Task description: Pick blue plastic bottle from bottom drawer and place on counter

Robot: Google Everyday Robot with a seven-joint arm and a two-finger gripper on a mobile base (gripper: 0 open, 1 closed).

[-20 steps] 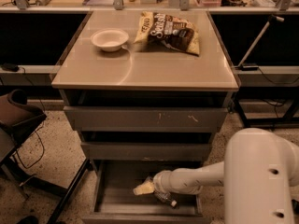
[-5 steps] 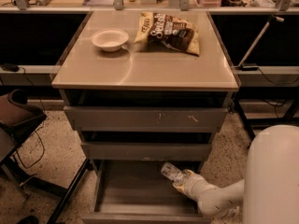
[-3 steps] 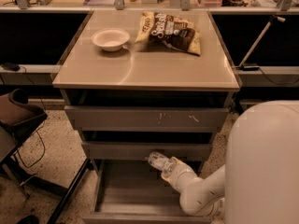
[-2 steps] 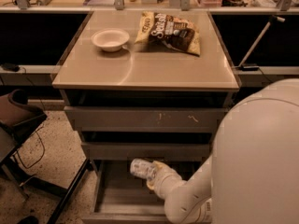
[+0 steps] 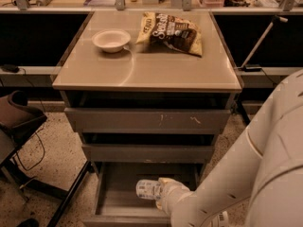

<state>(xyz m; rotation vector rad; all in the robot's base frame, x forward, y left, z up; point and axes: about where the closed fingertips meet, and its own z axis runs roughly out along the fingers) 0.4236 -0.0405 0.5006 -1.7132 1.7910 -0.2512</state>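
Note:
The blue plastic bottle (image 5: 147, 189), clear and crinkled with a pale label, is held at the end of my white arm above the open bottom drawer (image 5: 109, 200). My gripper (image 5: 163, 193) is shut on the bottle, which sticks out to the left, lying roughly level. The drawer's bare grey floor shows under and left of the bottle. The beige counter (image 5: 156, 67) tops the cabinet above, with free room on its front half.
A white bowl (image 5: 111, 39) and a yellow-brown snack bag (image 5: 173, 32) lie at the back of the counter. The two upper drawers (image 5: 147, 119) are shut. A dark chair (image 5: 16, 119) stands at left. My arm's white body fills the lower right.
My gripper has lifted the bottle off the drawer floor and carried it a little to the left. The arm's body has swung in to cover more of the lower right.

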